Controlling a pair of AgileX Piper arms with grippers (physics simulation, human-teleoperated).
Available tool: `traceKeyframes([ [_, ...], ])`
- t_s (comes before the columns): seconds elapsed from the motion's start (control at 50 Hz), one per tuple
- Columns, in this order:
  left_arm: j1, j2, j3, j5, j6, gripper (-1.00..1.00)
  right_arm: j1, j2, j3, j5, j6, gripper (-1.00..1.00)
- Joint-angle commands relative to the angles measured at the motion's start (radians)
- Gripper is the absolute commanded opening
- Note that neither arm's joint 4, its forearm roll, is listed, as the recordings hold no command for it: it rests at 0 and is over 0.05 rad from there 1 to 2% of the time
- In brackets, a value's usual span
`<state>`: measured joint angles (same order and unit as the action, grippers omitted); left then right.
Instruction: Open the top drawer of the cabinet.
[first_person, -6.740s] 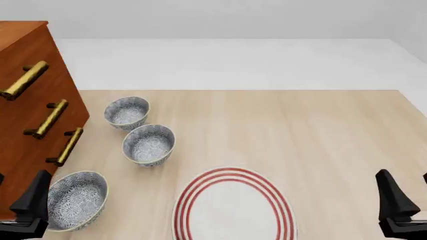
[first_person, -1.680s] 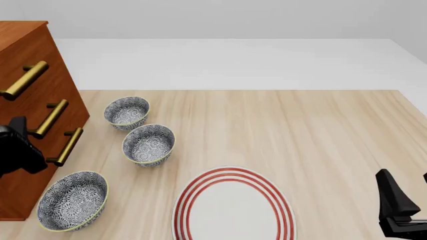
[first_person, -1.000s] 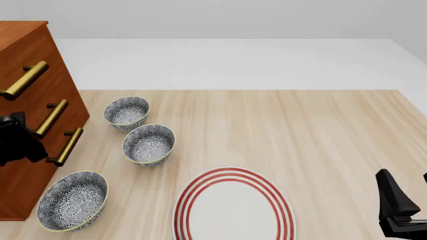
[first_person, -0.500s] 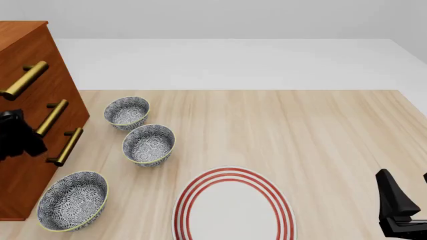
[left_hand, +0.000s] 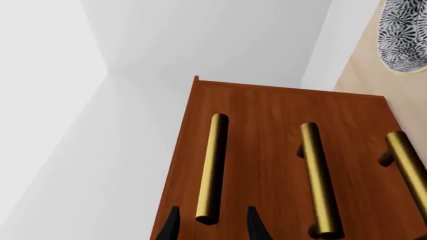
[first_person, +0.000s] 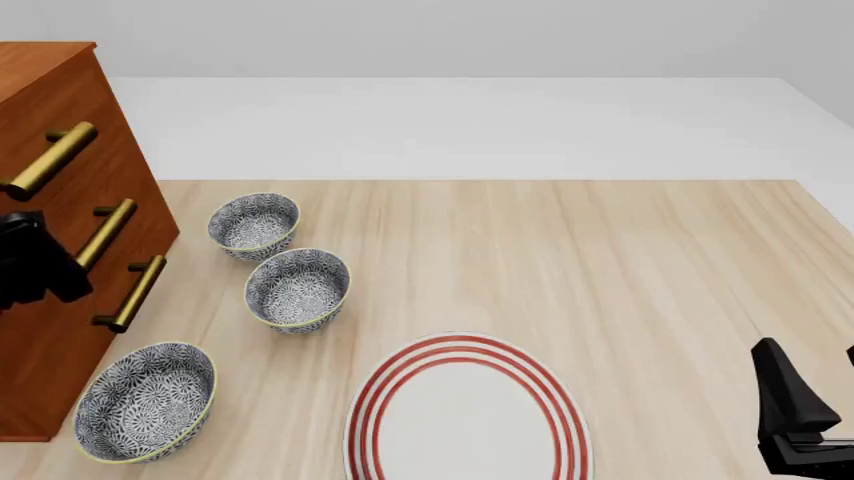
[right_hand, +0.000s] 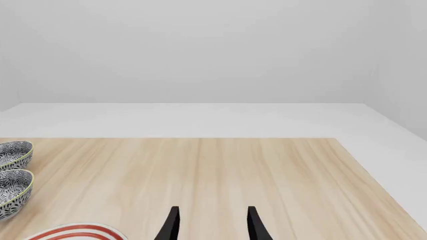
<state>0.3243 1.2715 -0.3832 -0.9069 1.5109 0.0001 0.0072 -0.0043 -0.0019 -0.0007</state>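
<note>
Table: I see a pale, light-grained wooden table (first_person: 641, 260) whose far edge meets a white floor; its broad middle and right lie bare, with room for me to move.
Cabinet: the tall reddish-brown wooden cabinet (first_person: 54, 110) stands at the table's left edge, smooth-fronted, with three brass bar handles stacked down its face.
Top drawer: the highest reddish-brown drawer (left_hand: 267, 107) looks flush with the front; its round brass bar handle (left_hand: 212, 167) runs straight toward my left wrist camera.
Plate: a round white plate with red concentric rings (first_person: 467, 415) sits at the near edge, centre.
Bowls: three blue-and-white patterned bowls with yellowish rims run along the cabinet's front: the largest one (first_person: 144, 400) nearest me, a middle one (first_person: 298, 288), a far one (first_person: 254, 224), each apart from the others.
Left claw: my black left gripper (left_hand: 211, 226) hangs in front of the cabinet, its two thin fingers spread, one on each side of the top handle's near end, gripping nothing.
Right claw: my black right gripper (right_hand: 211, 224) waits low at the table's right near corner, fingers parted, empty.
</note>
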Motion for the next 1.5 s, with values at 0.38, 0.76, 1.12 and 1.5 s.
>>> traceKeyframes([
  [0.38,0.005,0.022,0.0,-0.054,0.042,-1.0,0.0,0.0,0.0,0.0,0.0,1.0],
  [0.76,-0.022,0.014,0.008,-0.058,0.076,-1.0,0.0,0.0,0.0,0.0,0.0,1.0],
  [1.12,-0.044,-0.007,0.012,-0.044,0.083,-1.0,0.0,0.0,0.0,0.0,0.0,1.0],
  [1.5,-0.075,-0.034,0.024,-0.046,0.105,-1.0,0.0,0.0,0.0,0.0,0.0,1.0],
])
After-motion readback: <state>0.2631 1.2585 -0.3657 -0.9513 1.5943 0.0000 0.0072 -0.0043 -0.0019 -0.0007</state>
